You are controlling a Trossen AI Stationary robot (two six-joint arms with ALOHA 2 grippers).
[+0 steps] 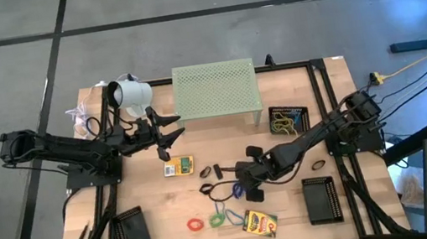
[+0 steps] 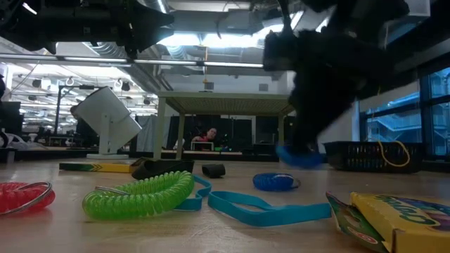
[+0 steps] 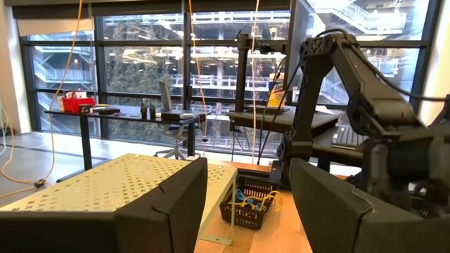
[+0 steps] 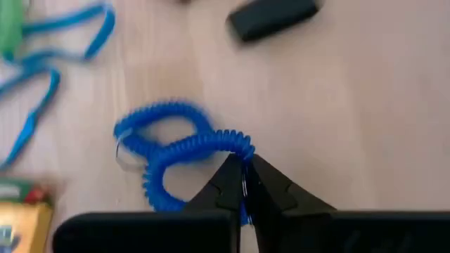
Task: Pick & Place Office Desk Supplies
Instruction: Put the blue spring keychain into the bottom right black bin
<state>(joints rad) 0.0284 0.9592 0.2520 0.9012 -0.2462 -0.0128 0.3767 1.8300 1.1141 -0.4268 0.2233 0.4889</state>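
Clearly most work remains: the right claw [image 4: 242,184] is closed on the blue coil loop [image 4: 176,151] near the table [image 1: 149,201] centre, while crayon boxes [image 1: 259,223], the red loop [image 1: 195,223] and clips lie loose. The left claw [image 1: 167,135] waits open, far left.

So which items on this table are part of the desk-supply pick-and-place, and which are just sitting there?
Part of the job:
- blue coiled band, pinched by the shut right gripper
- green coiled band
- red coiled band
- two yellow-and-green crayon boxes
- black mesh trays

Just lying about:
- pale green perforated stand
- white rounded lamp
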